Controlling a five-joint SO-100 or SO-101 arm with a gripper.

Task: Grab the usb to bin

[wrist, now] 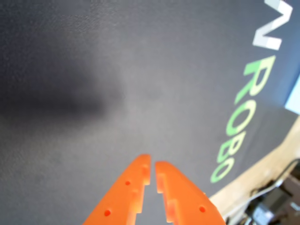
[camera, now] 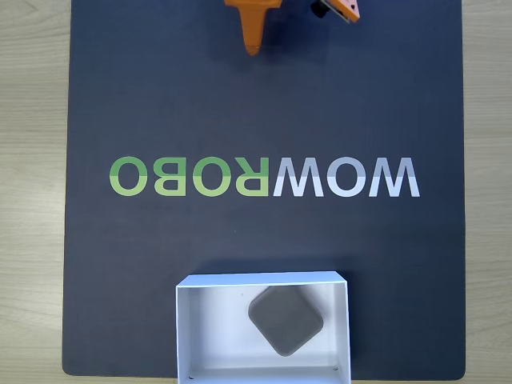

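From the fixed view I see a wide stretch of bare dark mat [camera: 160, 104] between my end effector [camera: 253, 50] at the top edge and the white bin [camera: 186, 328] at the bottom. Nothing stands between them. The bin's thin upright walls are the only barrier; its top is open, and the grey usb [camera: 286, 321] lies inside, right of centre.

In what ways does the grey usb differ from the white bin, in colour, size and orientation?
Colour: the usb is matte dark grey, while the bin is plain white. Size: the usb is much smaller, covering only part of the bin's floor. Orientation: the usb lies turned like a diamond, while the bin's walls run parallel to the edges of the dark mat. Shape: the usb is a solid flat block; the bin is an open, shallow box. Both are four-sided.
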